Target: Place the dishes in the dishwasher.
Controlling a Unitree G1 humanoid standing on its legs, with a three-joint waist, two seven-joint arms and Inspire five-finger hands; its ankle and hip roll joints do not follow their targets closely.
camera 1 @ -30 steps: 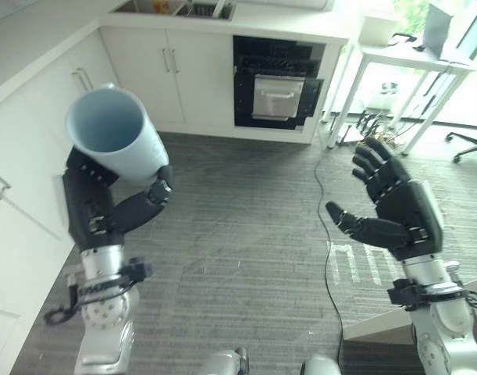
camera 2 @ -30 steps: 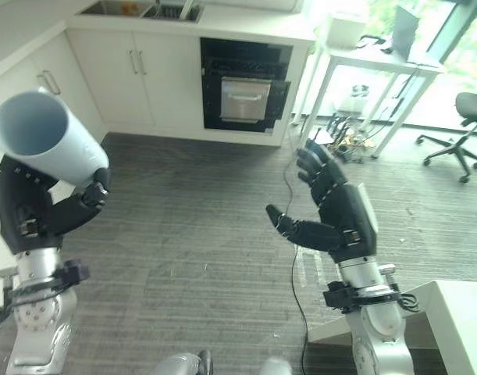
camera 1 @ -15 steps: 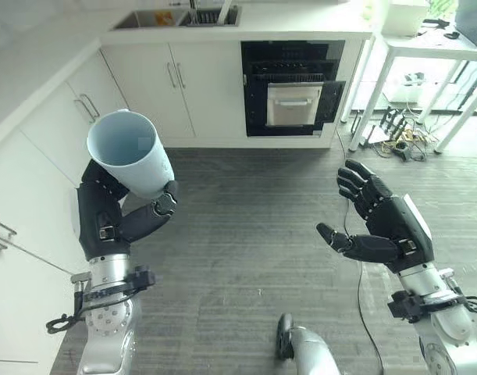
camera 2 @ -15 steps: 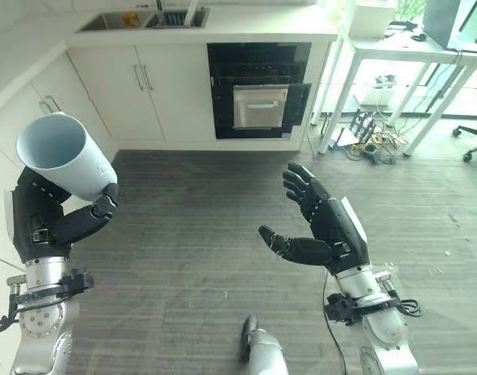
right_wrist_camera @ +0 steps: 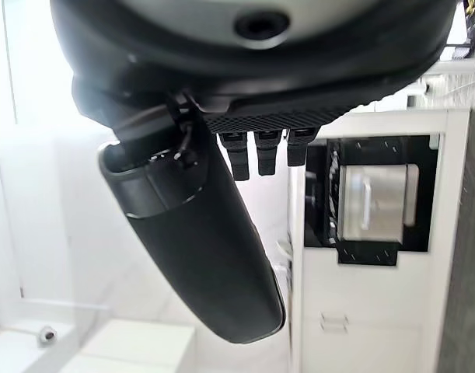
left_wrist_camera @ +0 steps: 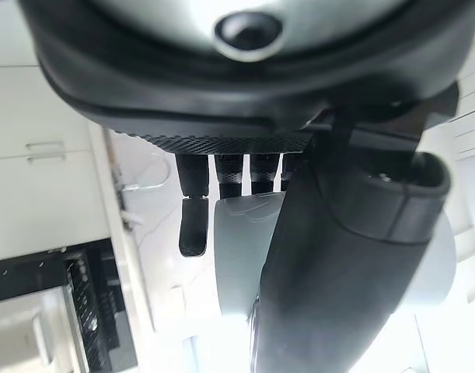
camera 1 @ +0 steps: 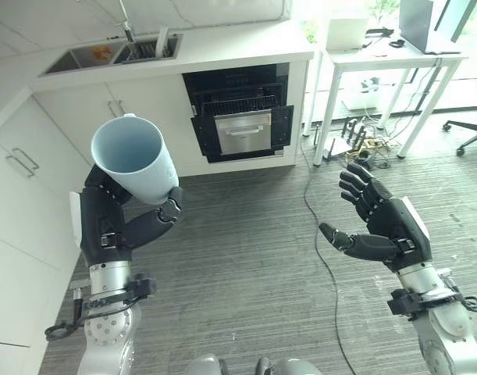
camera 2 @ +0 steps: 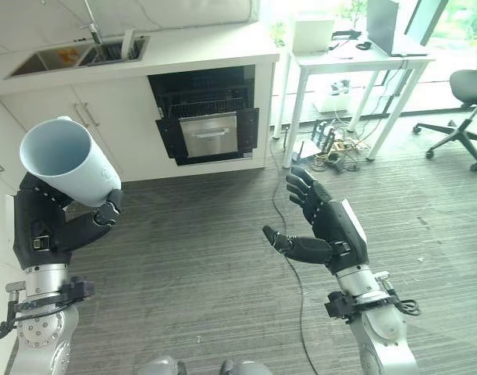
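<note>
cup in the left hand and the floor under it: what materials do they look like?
Pale blue cup in the left hand: likely matte plastic or glazed ceramic; uniform colour, smooth wall, soft sheen and no hard glare. The look leaves it open.
Grey striped floor: looks like ribbed carpet tile or textured vinyl; fine parallel lines, no reflections. The right hand is open and holds nothing.

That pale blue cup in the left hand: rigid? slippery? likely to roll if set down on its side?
The cup looks rigid: its round rim keeps its shape under the left robot hand. The smooth wall may be slippery, so the wrapped fingers and thumb matter. Being round and tapered, it would probably roll in a curve if laid sideways.
</note>
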